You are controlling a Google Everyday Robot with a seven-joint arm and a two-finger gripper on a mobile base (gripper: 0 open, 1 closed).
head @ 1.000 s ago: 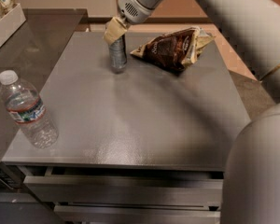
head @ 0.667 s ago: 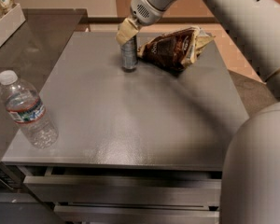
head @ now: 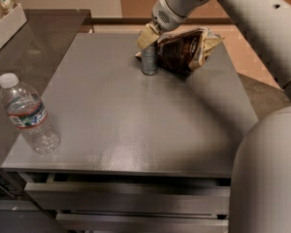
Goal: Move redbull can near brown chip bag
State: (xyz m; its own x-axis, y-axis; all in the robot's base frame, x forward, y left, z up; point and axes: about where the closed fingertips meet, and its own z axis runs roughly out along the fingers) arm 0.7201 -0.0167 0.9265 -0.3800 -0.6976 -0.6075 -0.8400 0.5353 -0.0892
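The redbull can (head: 149, 63) stands upright on the grey table (head: 136, 125) at its far side, touching or almost touching the left edge of the brown chip bag (head: 184, 50). The bag lies crumpled with cream edges at the far right of the table. My gripper (head: 148, 43) reaches down from the upper right, and its tan fingers (head: 146, 35) are opening around the top of the can, hiding the can's top. The arm runs off to the upper right.
A clear water bottle (head: 28, 116) with a white cap stands at the table's near left. A white tray (head: 7, 25) with snack packs sits on the darker counter at the far left. Drawer fronts (head: 126, 198) run below the table's near edge.
My gripper has carried the can to the right and farther back, from clear of the bag to right beside its left edge. The bottle and the bag have not moved.
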